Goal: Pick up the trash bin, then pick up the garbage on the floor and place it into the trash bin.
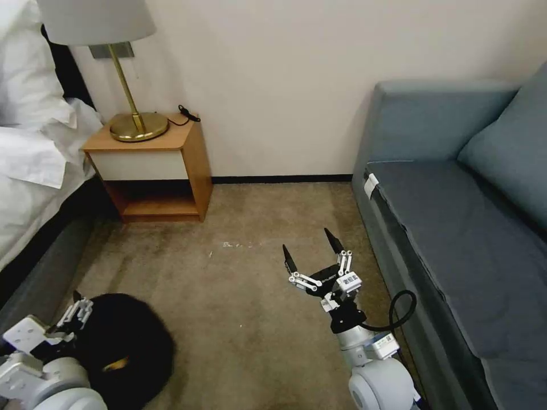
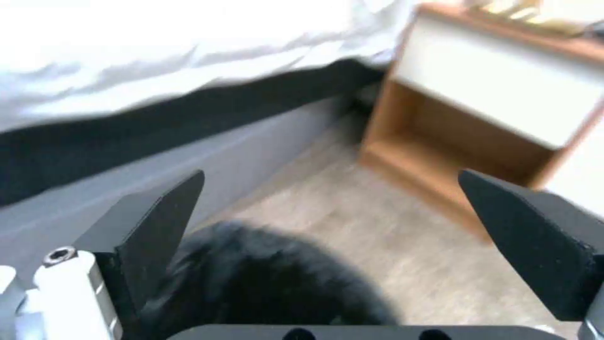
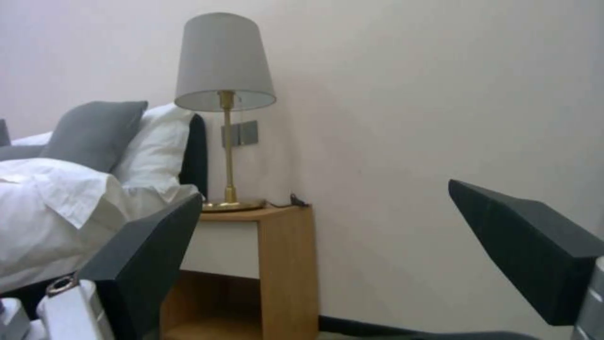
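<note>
The trash bin (image 1: pixel 134 336), round, black and bag-lined, stands on the carpet at the lower left. A small yellow piece of garbage (image 1: pixel 117 363) lies inside it. My left gripper (image 1: pixel 85 310) is at the bin's far-left rim. In the left wrist view, the left gripper (image 2: pixel 331 177) is open with its fingers spread wide, and the bin (image 2: pixel 271 283) is low between them, close to the palm. My right gripper (image 1: pixel 307 242) hovers open over bare carpet near the sofa with nothing in it. In the right wrist view the right gripper (image 3: pixel 325 189) points toward the wall.
A wooden nightstand (image 1: pixel 154 165) with a brass lamp (image 1: pixel 134 122) stands against the wall. The bed (image 1: pixel 34 171) runs along the left, and a blue-grey sofa (image 1: pixel 456 228) along the right. Small white specks (image 1: pixel 239 245) dot the carpet between them.
</note>
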`<state>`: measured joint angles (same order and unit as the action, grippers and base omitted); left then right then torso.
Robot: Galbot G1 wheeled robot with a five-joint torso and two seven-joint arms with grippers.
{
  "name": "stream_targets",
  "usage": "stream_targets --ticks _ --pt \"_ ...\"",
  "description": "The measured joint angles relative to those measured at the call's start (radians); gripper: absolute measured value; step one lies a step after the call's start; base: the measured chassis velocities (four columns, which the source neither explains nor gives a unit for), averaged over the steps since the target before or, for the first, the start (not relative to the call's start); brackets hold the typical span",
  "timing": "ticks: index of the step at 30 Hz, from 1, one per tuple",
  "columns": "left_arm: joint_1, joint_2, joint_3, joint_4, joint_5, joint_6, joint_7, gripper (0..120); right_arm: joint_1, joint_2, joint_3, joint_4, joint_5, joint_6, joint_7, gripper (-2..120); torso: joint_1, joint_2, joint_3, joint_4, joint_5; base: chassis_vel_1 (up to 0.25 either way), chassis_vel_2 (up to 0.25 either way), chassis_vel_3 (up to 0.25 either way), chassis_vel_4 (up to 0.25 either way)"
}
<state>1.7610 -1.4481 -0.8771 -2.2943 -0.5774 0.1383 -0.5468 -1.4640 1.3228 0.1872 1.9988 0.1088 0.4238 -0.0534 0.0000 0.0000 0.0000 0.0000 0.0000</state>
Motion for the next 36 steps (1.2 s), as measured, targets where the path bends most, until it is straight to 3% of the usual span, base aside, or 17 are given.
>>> stream_targets --ticks 1,3,4,6,7,8,11,12,14,17,20,23,27,36 --pt "-0.001 0.003 0.0 0.005 0.004 -0.022 0.039 100 0.001 0.003 0.0 -0.003 -0.008 -0.006 0.013 100 0.0 0.0 0.0 0.0001 -0.0001 0.0 0.0 0.0 0.0" --pt "-0.007 0.011 0.003 0.023 0.009 -0.129 0.184 100 0.005 0.013 0.001 -0.018 -0.029 0.0 0.083 100 0.0 0.0 0.0 0.0 0.0001 0.0 0.0 0.0 0.0" --pt "-0.007 0.011 0.003 0.023 0.009 -0.129 0.184 100 0.005 0.013 0.001 -0.018 -0.029 0.0 0.083 100 0.0 0.0 0.0 0.0 0.0001 0.0 0.0 0.0 0.0" --pt "-0.018 0.014 0.014 0.052 0.018 -0.3 0.327 100 0.0 0.02 0.026 -0.021 -0.047 -0.001 0.113 100 0.0 0.0 0.0 0.0 0.0 0.0 0.0 0.0 0.0" --pt "-0.02 0.013 0.017 0.062 0.043 -0.345 0.376 100 -0.009 0.024 0.045 -0.019 -0.056 0.001 0.116 100 0.0 0.0 0.0 0.0 0.0001 0.0 0.0 0.0 0.0" --pt "-0.02 0.013 0.017 0.062 0.043 -0.345 0.376 100 -0.009 0.024 0.045 -0.019 -0.056 0.001 0.116 100 0.0 0.0 0.0 0.0 0.0001 0.0 0.0 0.0 0.0" --pt "-0.002 0.008 0.03 0.098 0.183 -0.49 0.534 100 -0.077 0.057 0.142 0.019 -0.123 0.007 0.153 100 0.0 0.0 0.0 0.0 0.0001 0.0 0.0 0.0 0.0" --pt "-0.002 0.008 0.03 0.098 0.183 -0.49 0.534 100 -0.077 0.057 0.142 0.019 -0.123 0.007 0.153 100 0.0 0.0 0.0 0.0 0.0001 0.0 0.0 0.0 0.0" --pt "0.01 0.002 0.037 0.107 0.234 -0.541 0.596 100 -0.135 0.091 0.213 0.042 -0.187 0.026 0.18 100 0.0 0.0 0.0 0.0 -0.0001 0.0 0.0 0.0 0.0" --pt "0.004 -0.003 0.046 0.109 0.247 -0.542 0.619 100 -0.17 0.117 0.256 0.053 -0.218 0.041 0.199 100 0.0 0.0 0.0 -0.0002 0.0 0.0 0.0 0.0 0.0" --pt "-0.014 -0.01 0.066 0.108 0.24 -0.506 0.623 100 -0.196 0.134 0.279 0.06 -0.225 0.035 0.227 100 0.0 0.0 0.0 0.0 0.0001 0.0 0.0 0.0 0.0" --pt "-0.039 -0.01 0.13 0.091 0.171 -0.418 0.614 100 -0.225 0.149 0.295 0.074 -0.205 0.024 0.241 100 0.0 0.0 0.0 -0.0002 0.0001 0.0 0.0 0.0 0.0" --pt "-0.051 -0.003 0.148 0.088 0.122 -0.371 0.618 100 -0.225 0.155 0.299 0.076 -0.202 0.025 0.226 100 0.0 0.0 0.0 -0.0001 0.0001 0.0 0.0 0.0 0.0" --pt "-0.053 -0.001 0.149 0.088 0.109 -0.359 0.62 100 -0.222 0.155 0.298 0.076 -0.199 0.026 0.217 100 0.0 0.0 0.0 0.0 0.0 0.0 0.0 0.0 0.0"
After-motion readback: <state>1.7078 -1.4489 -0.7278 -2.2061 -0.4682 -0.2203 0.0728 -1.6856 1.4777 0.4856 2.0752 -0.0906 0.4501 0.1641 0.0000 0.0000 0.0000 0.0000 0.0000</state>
